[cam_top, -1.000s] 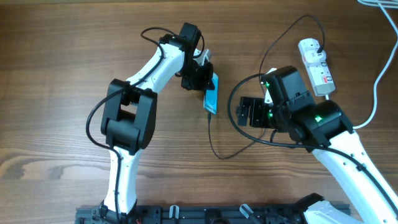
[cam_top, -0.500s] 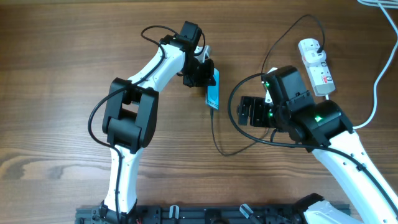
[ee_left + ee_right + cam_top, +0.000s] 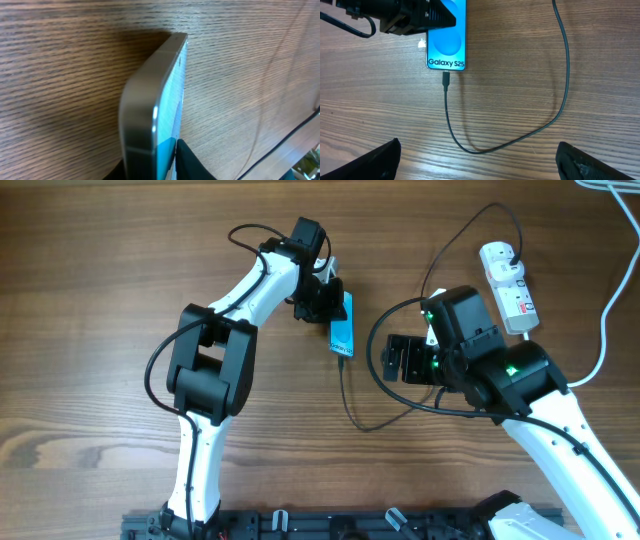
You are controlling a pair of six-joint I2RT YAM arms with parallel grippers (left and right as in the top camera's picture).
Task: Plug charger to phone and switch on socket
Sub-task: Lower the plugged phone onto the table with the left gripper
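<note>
My left fingers (image 3: 189,161) flank the phone (image 3: 342,330); I cannot tell if they clamp it. The charger (image 3: 559,110) tip touches its 6 o'clock edge. My right fingers (image 3: 592,162) stand wide, with the socket (image 3: 510,285) at 2 o'clock.

table (image 3: 90,260): brown wood, grain running sideways | black rail (image 3: 330,525): along the table's near edge

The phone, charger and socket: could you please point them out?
phone (image 3: 449,47), right wrist view, on its blue screen.
charger (image 3: 446,80), right wrist view, on its connector tip.
socket (image 3: 512,288), overhead view, on its white body.
</note>
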